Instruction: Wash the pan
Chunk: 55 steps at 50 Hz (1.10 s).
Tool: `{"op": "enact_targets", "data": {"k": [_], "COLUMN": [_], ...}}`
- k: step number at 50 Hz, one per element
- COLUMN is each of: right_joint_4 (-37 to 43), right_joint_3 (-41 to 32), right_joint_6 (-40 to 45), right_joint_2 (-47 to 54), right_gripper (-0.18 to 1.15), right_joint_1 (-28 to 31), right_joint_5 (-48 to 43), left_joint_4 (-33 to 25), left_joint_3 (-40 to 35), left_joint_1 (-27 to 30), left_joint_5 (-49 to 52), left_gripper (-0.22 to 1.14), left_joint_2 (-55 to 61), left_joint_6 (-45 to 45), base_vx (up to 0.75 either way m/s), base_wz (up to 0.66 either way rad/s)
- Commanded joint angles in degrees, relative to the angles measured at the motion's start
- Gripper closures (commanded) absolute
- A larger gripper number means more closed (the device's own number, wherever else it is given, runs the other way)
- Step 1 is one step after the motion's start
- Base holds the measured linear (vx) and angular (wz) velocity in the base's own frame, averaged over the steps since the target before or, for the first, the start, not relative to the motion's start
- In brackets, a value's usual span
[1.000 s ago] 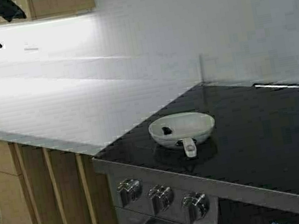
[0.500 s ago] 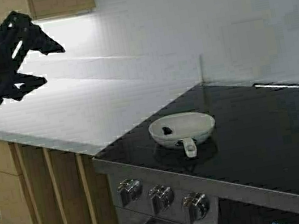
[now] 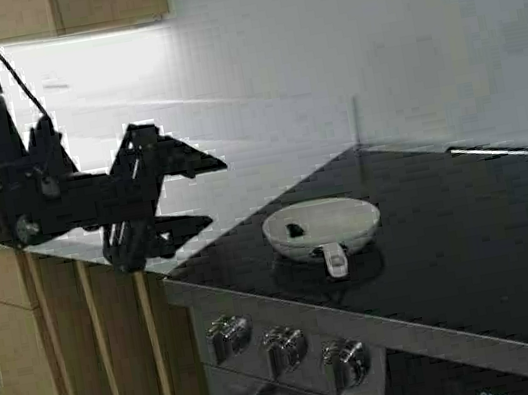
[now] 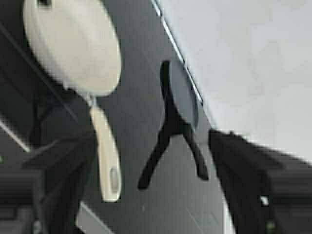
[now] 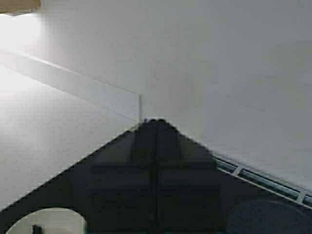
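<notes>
**Left arm swings down toward the stove**

Since a second ago the left gripper (image 3: 205,193) has dropped from the upper corner, jaws spread and empty, at nine o'clock of the pan (image 3: 321,225). Pan sits on the cooktop (image 3: 453,237), handle toward the knobs (image 3: 284,344). Right gripper (image 5: 156,146) is closed.

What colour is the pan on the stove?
The pan is white, seen best in the high view.

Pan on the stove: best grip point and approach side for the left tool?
Probably the short white handle of the small round white pan. It sticks out toward the black glass stovetop's front edge, free of the bowl wall, narrow enough to pinch. The left tool, open, hangs to the pan's left; come in from the front-left, fingers either side of the handle.
</notes>
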Motion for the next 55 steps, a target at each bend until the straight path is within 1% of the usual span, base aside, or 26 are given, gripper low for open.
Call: {"op": "enact_targets", "data": {"k": [1,13,30,55], "right_joint_4": [-0.1,-0.1,-0.1,-0.1], "right_joint_3": [-0.6,-0.5,-0.5,-0.5], "right_joint_6": [0.1,0.1,0.1,0.2], "right_joint_2": [0.3,0.4,0.4,0.4], "right_gripper": [0.91,0.91,0.91,0.91], "right_joint_1": [0.1,0.2,0.1,0.2], "right_joint_5": [-0.2,-0.2,0.0,0.0], "left_joint_4": [-0.2,-1.5,-5.0,-6.1], "left_joint_3": [-4.5,-11.5,-18.9,-29.5], "left_joint_1": [-1.4,-4.0,-7.2,-11.4], "left_joint_5": [-2.0,-2.7,-1.3,9.3], "left_gripper": [-0.09,-0.09,-0.09,-0.09], "left_joint_2": [4.7,12.0,17.8,20.2], "left_joint_6": [-3.5,-10.5,-15.6,-18.6], "base_vx": [0.00,0.00,0.00,0.00], "base_wz": [0.00,0.00,0.00,0.00]}}
